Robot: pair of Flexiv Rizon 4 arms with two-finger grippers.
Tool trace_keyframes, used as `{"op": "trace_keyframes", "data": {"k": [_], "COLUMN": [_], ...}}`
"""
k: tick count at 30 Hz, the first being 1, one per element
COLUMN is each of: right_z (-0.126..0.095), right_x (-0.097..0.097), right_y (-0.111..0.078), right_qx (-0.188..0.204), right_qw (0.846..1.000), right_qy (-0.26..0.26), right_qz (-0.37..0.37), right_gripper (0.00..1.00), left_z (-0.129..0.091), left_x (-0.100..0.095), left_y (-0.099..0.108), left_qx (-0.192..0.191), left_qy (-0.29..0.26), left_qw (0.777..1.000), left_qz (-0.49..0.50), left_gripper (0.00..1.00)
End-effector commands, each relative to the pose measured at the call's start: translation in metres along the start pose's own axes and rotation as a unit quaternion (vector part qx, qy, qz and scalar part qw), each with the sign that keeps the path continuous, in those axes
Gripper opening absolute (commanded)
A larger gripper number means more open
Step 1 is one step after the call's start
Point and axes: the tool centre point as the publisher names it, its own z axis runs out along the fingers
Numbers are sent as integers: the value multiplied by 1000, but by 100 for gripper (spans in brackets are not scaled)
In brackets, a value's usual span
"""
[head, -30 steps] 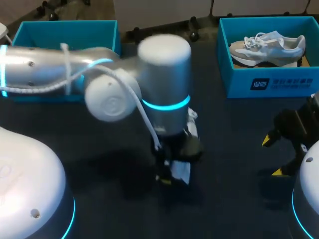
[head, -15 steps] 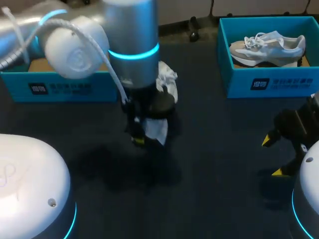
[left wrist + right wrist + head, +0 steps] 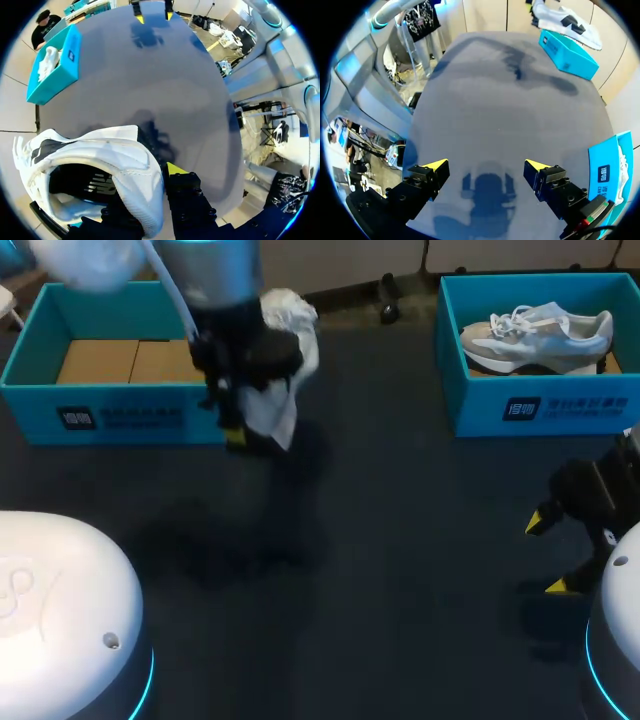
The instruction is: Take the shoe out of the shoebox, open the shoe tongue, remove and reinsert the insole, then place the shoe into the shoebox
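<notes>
We see a dark, matte table (image 3: 400,570) filling the head view. Two things stand directly on it, both toward its far edge and well apart. At ten o'clock sits an open teal shoebox (image 3: 130,418), its brown cardboard floor showing. At two o'clock sits a second teal shoebox (image 3: 540,408), likewise open, its printed front wall facing us.

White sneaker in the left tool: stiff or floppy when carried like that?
Probably light: the white mesh sneaker hangs from the left tool, which pinches only one wall of its opening. The upper looks soft and may buckle, though the sole likely keeps it stiff lengthwise. Held off-centre, it could swing or tilt.
</notes>
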Motion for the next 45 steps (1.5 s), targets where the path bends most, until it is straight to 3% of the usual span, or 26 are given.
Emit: {"op": "trace_keyframes", "data": {"k": [1,16,24,33,45], "right_z": [1,1,1,1,1], "right_x": [1,1,1,1,1], "right_y": [0,0,0,0,0], "right_qx": [1,1,1,1,1], "right_qw": [1000,1000,1000,1000,1000], "right_qy": [-1,-1,-1,-1,-1], "right_qz": [0,0,0,0,0], "right_gripper": [100,100,100,100,100], "left_z": [-41,-41,-70,-74,-79], "left_x": [-10,-10,-43,-81,-123], "left_y": [11,11,82,155,231], "left_qx": [-1,-1,3,-25,-38], "left_qy": [12,12,-10,-10,-3], "left_qw": [1000,1000,1000,998,997], "left_qz": [0,0,-19,-48,-66], "left_gripper": [0,0,0,0,0]}}
